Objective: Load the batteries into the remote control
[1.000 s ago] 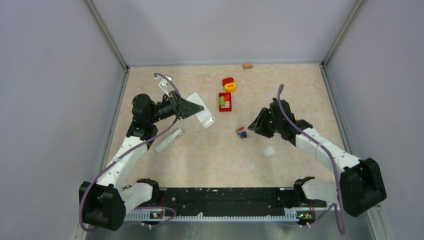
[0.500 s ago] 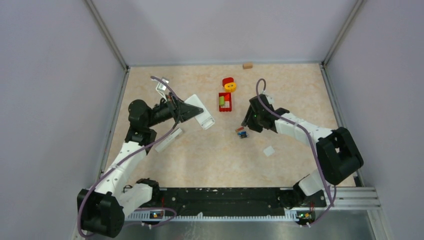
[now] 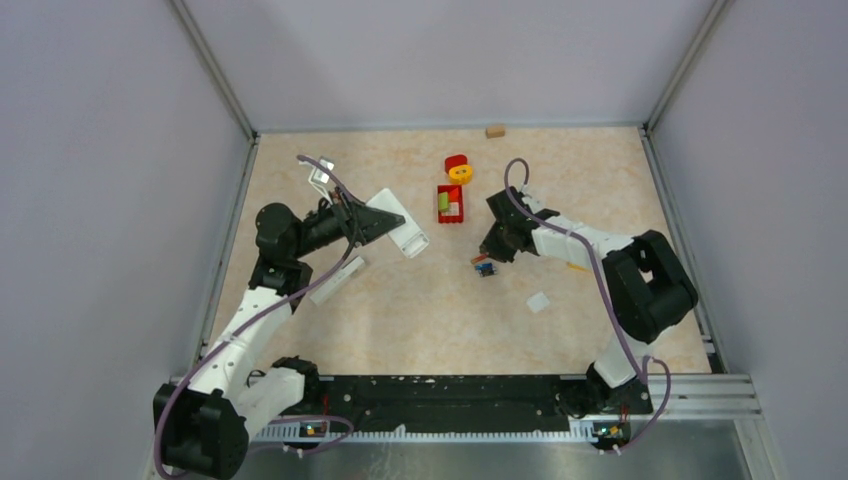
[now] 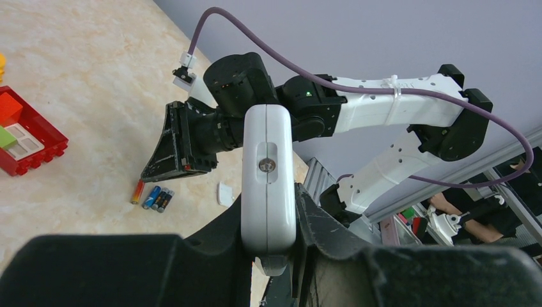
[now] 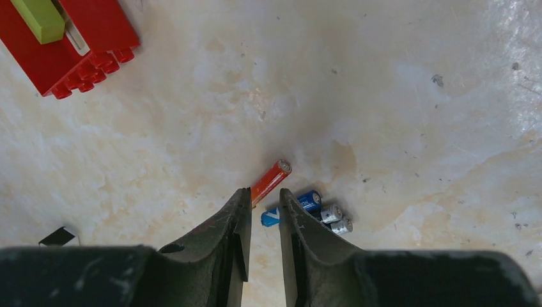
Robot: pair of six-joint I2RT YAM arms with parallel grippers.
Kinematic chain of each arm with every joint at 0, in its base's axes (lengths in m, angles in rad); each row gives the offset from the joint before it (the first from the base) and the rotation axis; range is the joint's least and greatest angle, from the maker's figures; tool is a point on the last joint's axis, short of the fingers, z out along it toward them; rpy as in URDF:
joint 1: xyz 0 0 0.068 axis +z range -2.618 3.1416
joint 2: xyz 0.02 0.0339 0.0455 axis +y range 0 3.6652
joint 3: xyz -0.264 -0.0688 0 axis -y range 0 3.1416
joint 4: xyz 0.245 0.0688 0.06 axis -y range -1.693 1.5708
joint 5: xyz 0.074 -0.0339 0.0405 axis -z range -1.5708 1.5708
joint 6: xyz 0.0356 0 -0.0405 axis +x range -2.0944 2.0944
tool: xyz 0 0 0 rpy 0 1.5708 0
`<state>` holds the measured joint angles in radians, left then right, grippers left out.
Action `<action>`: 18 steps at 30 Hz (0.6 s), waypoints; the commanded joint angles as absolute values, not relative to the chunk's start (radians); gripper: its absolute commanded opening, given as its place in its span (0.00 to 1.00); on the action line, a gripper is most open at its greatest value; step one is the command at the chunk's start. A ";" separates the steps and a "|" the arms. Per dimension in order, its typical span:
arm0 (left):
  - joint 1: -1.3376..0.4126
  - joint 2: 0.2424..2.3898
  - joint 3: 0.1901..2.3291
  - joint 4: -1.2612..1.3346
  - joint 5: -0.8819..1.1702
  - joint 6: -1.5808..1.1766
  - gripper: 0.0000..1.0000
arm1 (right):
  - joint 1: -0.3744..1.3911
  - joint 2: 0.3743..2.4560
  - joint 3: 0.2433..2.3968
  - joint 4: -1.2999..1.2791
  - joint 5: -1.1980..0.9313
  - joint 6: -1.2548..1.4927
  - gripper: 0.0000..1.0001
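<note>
My left gripper (image 4: pixel 268 214) is shut on a white remote control (image 4: pixel 268 160), held up off the table with its far end towards the middle (image 3: pixel 402 228). The batteries (image 5: pixel 300 206) lie together on the table: one reddish-brown (image 5: pixel 271 180), one blue, two dark (image 5: pixel 336 218). My right gripper (image 5: pixel 264 197) points down right over them, its jaws a narrow gap apart. The reddish cell's end runs under the left fingertip and the blue cell's end shows in the gap. I see nothing clamped. From above the right gripper (image 3: pixel 492 249) stands just over the batteries (image 3: pixel 484 266).
A long white piece (image 3: pixel 337 280) lies below the left gripper. A small white cover (image 3: pixel 538 301) lies right of the batteries. A red brick with a green piece (image 3: pixel 450 204), a yellow and red toy (image 3: pixel 459 168) and a tan block (image 3: pixel 495 130) sit further back.
The right arm has swung in to the left and come down over the batteries, and its jaws have narrowed. The left arm with the remote has hardly moved.
</note>
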<state>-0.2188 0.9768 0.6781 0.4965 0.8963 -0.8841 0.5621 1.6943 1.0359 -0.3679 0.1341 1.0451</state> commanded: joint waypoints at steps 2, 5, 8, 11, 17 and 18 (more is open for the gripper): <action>-0.222 0.945 0.676 0.531 0.879 -0.872 0.00 | 0.575 1.722 1.089 -0.371 0.127 1.094 0.25; -0.223 0.945 0.675 0.531 0.877 -0.871 0.00 | 0.575 1.741 1.092 -0.360 0.122 1.099 0.26; -0.222 0.945 0.675 0.529 0.880 -0.871 0.00 | 0.574 1.771 1.105 -0.359 0.107 1.104 0.26; -0.222 0.944 0.677 0.526 0.880 -0.868 0.00 | 0.575 1.789 1.108 -0.356 0.093 1.114 0.25; -0.223 0.941 0.678 0.520 0.876 -0.864 0.00 | 0.575 1.813 1.120 -0.354 0.092 1.117 0.19; -0.223 0.942 0.678 0.519 0.877 -0.864 0.00 | 0.574 1.822 1.126 -0.357 0.091 1.113 0.18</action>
<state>-0.2188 0.9638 0.6765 0.4931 0.8875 -0.8833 0.5625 1.7889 1.0710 -0.3588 0.0967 1.1049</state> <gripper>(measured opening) 0.256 0.204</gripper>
